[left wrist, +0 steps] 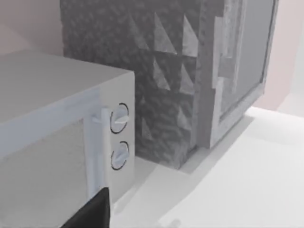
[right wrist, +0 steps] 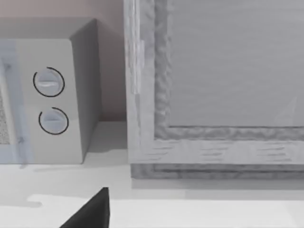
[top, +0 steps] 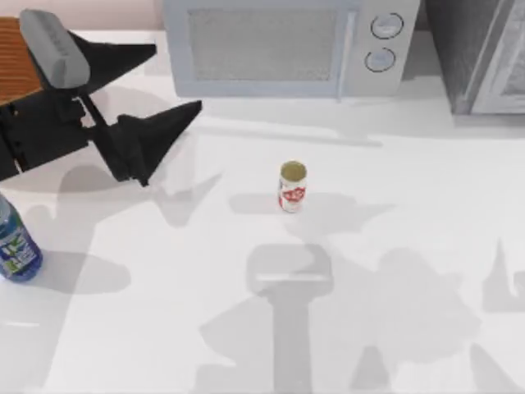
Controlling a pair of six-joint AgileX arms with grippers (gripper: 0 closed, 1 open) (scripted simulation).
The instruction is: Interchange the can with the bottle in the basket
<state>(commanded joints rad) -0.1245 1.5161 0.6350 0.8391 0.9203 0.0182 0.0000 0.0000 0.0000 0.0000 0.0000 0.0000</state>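
The can (top: 292, 186), red and white with a dull gold top, stands upright near the middle of the table. At the table's left edge the blue bottle (top: 15, 246) stands on the table, partly cut off by the top view's border. A corner of the orange-brown basket (top: 12, 57) shows at the far left back. My left gripper (top: 176, 78) hovers open beside the basket, well left of the can, with nothing between its fingers. A dark part of my right gripper (right wrist: 92, 213) shows in the right wrist view, facing the microwave and the cabinet.
A white microwave (top: 283, 45) stands along the back edge behind the can. A grey speckled cabinet (top: 484, 53) stands at the back right. Open white table lies around the can and toward the front.
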